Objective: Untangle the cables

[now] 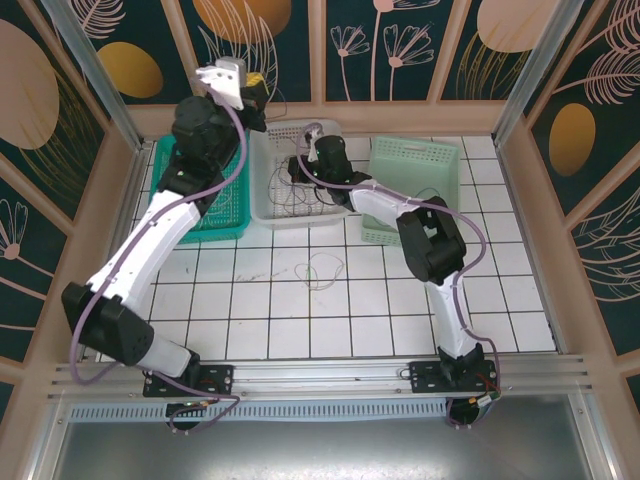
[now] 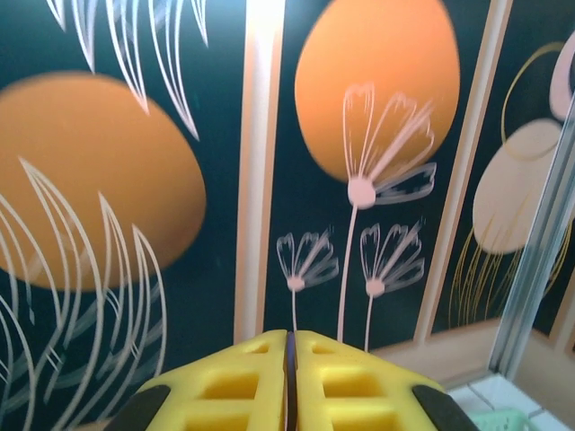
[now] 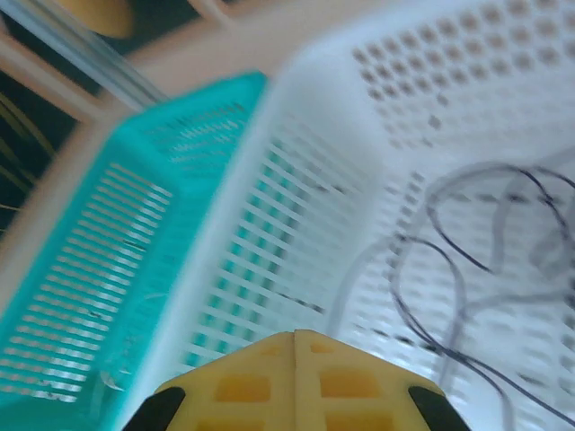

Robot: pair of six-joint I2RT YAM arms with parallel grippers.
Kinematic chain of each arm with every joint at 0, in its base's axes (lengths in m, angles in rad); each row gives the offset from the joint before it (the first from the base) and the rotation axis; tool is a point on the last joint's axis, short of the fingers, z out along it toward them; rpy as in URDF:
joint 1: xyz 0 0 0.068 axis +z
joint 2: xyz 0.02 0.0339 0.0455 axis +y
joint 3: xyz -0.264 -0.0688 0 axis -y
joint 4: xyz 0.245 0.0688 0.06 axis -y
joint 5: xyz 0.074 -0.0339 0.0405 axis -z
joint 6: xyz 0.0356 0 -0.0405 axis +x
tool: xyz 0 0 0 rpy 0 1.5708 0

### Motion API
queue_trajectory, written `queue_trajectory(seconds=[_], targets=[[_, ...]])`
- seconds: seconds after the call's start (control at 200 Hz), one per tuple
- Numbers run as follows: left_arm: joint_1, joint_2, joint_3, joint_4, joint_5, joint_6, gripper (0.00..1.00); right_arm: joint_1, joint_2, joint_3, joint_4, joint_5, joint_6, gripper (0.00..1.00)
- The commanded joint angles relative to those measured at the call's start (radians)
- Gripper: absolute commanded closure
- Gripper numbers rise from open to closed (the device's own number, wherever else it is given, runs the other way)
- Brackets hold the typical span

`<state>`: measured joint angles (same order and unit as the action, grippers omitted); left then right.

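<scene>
Top view: upper middle, a white perforated plastic basket (image 1: 262,205) holding thin dark and pale tangled cables (image 1: 292,195); 1 more thin loop (image 1: 318,270) loose on the white tiled worktop (image 1: 400,300) at centre. Right hand (image 1: 308,135) dipped over that basket's far end; left hand (image 1: 254,82) raised at upper left above a teal slatted plastic basket (image 1: 215,220).

Left wrist view: 2 yellow fingers (image 2: 234,386) pressed together at bottom centre, gripping a thin dark cable, facing a flowered wall (image 2: 135,180).

Right wrist view: fingers likewise closed but empty; dark loops at right, just ahead.

Probably reaching in for a strand, one already held in the left hand. Next: open the right hand, settle onto 1 strand, pinch, lift clear.
</scene>
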<state>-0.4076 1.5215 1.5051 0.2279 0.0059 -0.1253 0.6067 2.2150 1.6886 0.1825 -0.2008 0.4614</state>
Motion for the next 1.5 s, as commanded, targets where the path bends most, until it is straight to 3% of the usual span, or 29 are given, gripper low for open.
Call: queue_trajectory(seconds=[0.0,0.155,0.225,0.27,0.44,0.611,0.696,0.846,0.966,1.211,1.496], targets=[[0.004,0.066,-0.004,0.035,0.023,-0.045,0.91,-0.003,-0.011,0.020,-0.101,0.077,-0.031,0.97],[0.014,0.185,0.048,-0.004,0.020,-0.074,0.91,-0.003,-0.036,0.018,-0.186,0.109,-0.028,0.74],[0.028,0.253,0.069,-0.018,0.033,-0.107,0.91,-0.001,-0.056,0.023,-0.225,0.122,-0.026,0.50],[0.037,0.287,0.086,-0.035,0.043,-0.126,0.90,0.000,-0.073,0.019,-0.243,0.137,-0.024,0.40],[0.052,0.386,0.140,-0.096,0.061,-0.155,0.88,0.002,-0.142,0.007,-0.299,0.138,-0.023,0.26],[0.052,0.458,0.226,-0.213,0.076,-0.161,0.64,0.009,-0.220,-0.014,-0.347,0.128,-0.051,0.24],[0.052,0.452,0.223,-0.232,0.082,-0.158,0.34,0.020,-0.302,-0.096,-0.321,0.142,-0.080,0.24],[0.052,0.383,0.157,-0.234,0.063,-0.150,0.17,0.046,-0.474,-0.278,-0.298,0.178,-0.178,0.27],[0.052,0.257,-0.005,-0.139,0.076,-0.190,0.02,0.087,-0.592,-0.415,-0.350,0.194,-0.226,0.29],[0.043,-0.055,-0.407,0.052,0.103,-0.263,0.01,0.125,-0.749,-0.689,-0.443,0.220,-0.102,0.32],[0.000,-0.281,-0.732,0.061,0.063,-0.279,0.02,0.178,-0.668,-0.812,-0.470,0.164,0.021,0.34]])
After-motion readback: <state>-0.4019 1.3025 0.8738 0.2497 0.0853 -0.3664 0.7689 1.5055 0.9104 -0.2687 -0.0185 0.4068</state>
